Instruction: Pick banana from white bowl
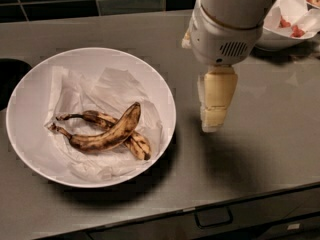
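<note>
While the hand (pixel 213 123) hangs beside the white bowl (pixel 24 109), its fingers spread wide, reaching the banana (pixel 110 136) seems next.

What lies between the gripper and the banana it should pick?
In the camera view, from the banana: crumpled paper, the right rim of the white bowl, then bare counter up to the gripper, right of the bowl.
</note>
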You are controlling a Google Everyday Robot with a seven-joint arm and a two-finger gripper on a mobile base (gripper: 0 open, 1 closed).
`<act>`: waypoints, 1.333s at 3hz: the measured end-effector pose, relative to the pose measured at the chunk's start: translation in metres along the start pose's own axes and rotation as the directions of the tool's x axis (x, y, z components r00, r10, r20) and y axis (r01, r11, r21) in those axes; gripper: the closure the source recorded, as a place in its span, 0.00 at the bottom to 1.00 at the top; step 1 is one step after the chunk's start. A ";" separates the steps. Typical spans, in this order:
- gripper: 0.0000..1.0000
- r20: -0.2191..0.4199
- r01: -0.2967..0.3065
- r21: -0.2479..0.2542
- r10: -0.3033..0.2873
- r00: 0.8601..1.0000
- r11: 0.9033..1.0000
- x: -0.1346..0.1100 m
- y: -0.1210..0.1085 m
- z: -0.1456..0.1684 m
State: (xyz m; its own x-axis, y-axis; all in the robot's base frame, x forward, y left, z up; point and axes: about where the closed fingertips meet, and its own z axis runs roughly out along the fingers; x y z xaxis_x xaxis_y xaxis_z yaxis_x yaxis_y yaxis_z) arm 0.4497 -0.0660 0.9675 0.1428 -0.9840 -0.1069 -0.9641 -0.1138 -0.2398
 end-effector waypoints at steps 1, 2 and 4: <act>0.00 -0.002 0.040 0.037 -0.040 0.999 0.999 -0.025 0.004 -0.015; 0.00 0.007 0.075 0.050 -0.076 0.997 0.996 -0.047 0.010 -0.022; 0.00 0.062 0.158 0.039 -0.160 0.985 0.987 -0.086 0.015 -0.008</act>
State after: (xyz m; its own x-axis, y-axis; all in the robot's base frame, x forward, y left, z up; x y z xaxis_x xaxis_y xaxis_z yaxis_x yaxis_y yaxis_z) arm 0.4211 0.0162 0.9808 0.3088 -0.9427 -0.1263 -0.9200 -0.2624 -0.2911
